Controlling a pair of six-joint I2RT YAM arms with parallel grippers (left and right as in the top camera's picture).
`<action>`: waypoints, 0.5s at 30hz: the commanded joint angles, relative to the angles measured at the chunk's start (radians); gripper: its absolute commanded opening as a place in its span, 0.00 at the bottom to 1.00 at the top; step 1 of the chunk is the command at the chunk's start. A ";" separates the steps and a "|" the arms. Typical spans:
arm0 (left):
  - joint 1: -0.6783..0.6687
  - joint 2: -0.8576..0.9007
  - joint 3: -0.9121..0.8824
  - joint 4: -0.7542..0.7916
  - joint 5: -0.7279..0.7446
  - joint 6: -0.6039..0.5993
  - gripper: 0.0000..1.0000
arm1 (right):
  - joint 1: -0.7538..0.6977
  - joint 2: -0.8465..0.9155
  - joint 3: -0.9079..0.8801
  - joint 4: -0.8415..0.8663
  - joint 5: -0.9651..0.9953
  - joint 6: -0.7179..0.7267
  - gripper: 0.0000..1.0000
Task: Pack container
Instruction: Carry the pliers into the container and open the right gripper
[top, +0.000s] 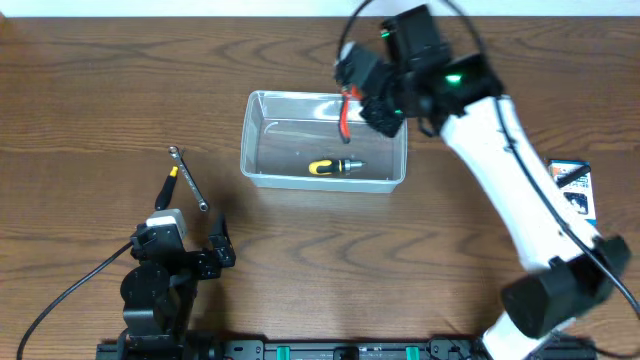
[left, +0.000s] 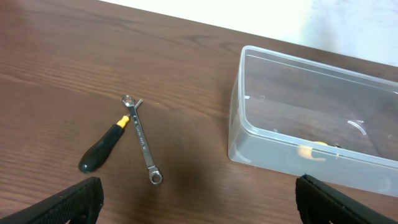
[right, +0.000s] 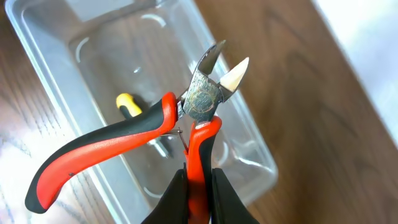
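The right gripper hangs above the far-right corner of the clear plastic rectangular container, fingers clamped on one handle of red-and-black cutting pliers. Left of the container, the left gripper is spread wide over the brown wood-grain table.

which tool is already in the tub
The yellow-and-black screwdriver, lying on the container floor. The red cutters are gripped in the right claw above it; the wrench and black-handled driver lie on the table.
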 joint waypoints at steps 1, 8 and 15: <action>0.001 0.001 0.022 0.000 0.003 -0.005 0.98 | 0.002 0.095 -0.005 0.011 -0.001 -0.019 0.01; 0.001 0.001 0.022 0.000 0.003 -0.005 0.98 | 0.002 0.275 -0.005 -0.017 -0.001 0.032 0.01; 0.001 0.001 0.022 0.000 0.003 -0.005 0.98 | -0.004 0.368 -0.005 -0.047 0.000 0.036 0.01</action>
